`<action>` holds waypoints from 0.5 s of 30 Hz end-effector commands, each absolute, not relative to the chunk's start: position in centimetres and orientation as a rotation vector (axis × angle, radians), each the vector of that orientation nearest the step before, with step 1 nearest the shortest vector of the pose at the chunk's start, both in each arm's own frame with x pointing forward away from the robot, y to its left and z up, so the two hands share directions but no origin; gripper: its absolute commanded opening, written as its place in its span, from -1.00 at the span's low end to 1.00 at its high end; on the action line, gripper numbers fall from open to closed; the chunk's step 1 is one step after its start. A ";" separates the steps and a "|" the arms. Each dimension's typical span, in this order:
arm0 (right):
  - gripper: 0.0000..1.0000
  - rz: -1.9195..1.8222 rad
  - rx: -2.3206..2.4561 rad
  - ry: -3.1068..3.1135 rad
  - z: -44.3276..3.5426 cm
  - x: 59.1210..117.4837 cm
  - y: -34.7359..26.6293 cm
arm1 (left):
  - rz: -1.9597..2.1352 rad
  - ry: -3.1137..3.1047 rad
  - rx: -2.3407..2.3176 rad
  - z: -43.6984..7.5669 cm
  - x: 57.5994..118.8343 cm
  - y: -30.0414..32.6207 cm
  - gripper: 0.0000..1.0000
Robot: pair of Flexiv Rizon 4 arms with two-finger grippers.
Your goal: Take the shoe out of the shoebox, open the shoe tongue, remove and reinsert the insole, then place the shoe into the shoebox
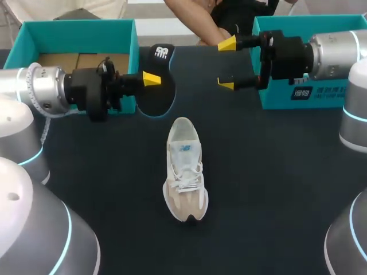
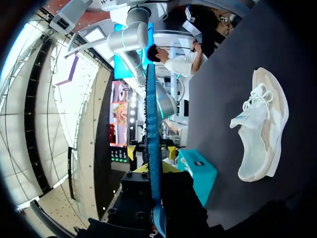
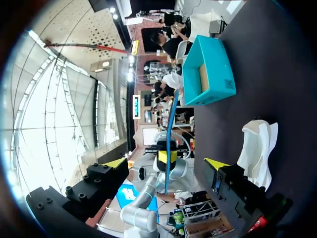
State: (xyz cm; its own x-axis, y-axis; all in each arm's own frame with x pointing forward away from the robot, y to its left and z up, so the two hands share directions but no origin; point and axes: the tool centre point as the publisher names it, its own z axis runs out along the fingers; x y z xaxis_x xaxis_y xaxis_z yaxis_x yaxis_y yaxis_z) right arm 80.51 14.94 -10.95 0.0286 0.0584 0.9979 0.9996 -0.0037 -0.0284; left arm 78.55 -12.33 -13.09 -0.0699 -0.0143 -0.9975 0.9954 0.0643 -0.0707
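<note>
Dark cloth covers the surface (image 1: 275,189), and the shoe (image 1: 184,172) lies on it near the middle, out of the box, sole down and well apart from both arms. It is a pale cream and white trainer with white laces and a small blue logo on its tongue, too small to make out. At the far left corner stands the open teal shoebox (image 1: 133,51), brown cardboard showing inside. A second teal box (image 1: 275,97) sits at the far right and carries a dark label (image 1: 302,93) with white characters on its front wall. The left pincer (image 1: 152,80) is pinching the insole (image 1: 157,86), holding it up flat above the surface just beside the shoebox. The insole is black with a thin blue rim and bears a white logo at its far end. In the left wrist view it runs edge-on straight out between the fingers, which press it from both sides, with the shoe off to one side on the cloth. The right pincer (image 1: 226,64) hangs in front of the second teal box with its yellow tips spread wide and nothing between them. From the right wrist the shoe shows beside one finger, and the insole stands ahead.
</note>
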 end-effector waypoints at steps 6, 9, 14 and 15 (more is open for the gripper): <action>1.00 -1.163 -1.271 -1.230 -11.0 80.4 15.1 | -1.758 1.951 0.654 -11.8 76.7 -12.5 -1.00; 1.00 -1.163 -1.271 -1.230 -11.0 80.4 15.1 | -1.892 2.099 0.540 -11.3 76.0 -12.2 -1.00; 1.00 -1.163 -1.271 -1.230 -11.0 80.4 15.1 | -2.112 2.244 0.329 -11.3 75.3 -11.9 -1.00; 1.00 -1.163 -1.271 -1.230 -11.0 80.4 15.1 | -2.120 2.260 0.313 -11.3 75.4 -11.9 -1.00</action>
